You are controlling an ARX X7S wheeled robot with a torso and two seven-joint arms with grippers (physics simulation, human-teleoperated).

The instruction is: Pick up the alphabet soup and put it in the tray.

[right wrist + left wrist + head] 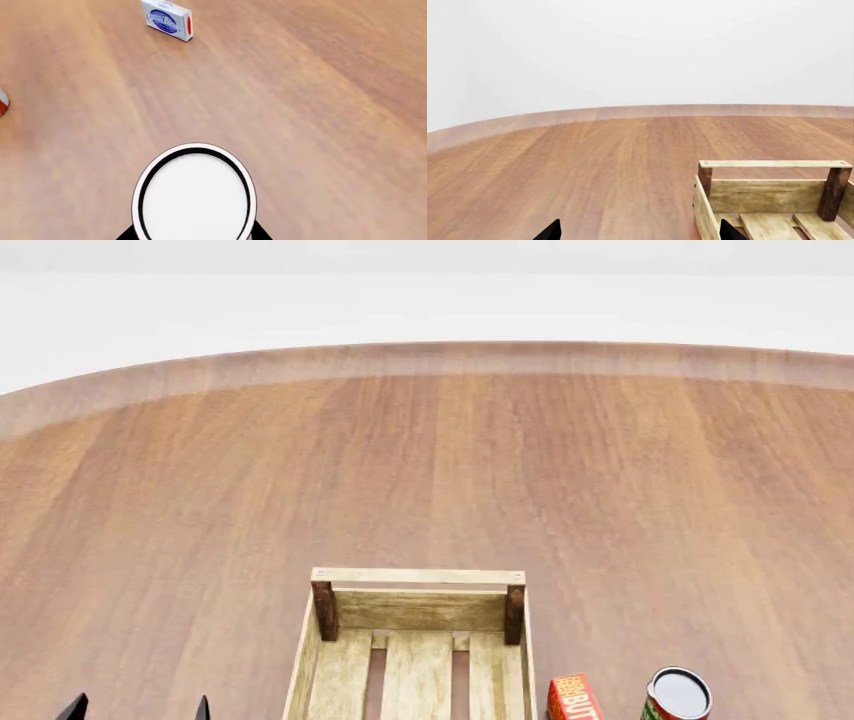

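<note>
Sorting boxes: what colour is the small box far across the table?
White with a blue oval and red side, the small box, right wrist view.

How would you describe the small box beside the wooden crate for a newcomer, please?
Find the long light-wood tray on the brown table. Close by its right side stands a small orange-red box with pale lettering. Unlike the round red-and-green can beyond it, it is flat-sided.

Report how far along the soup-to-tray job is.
Done: nothing; the tray holds no can where visible. In hand: a pale-lidded can, likely the soup, sits between the fingers of the right end effector; grip unclear. Remaining: carry it to the tray and release. The left end effector is open.
</note>
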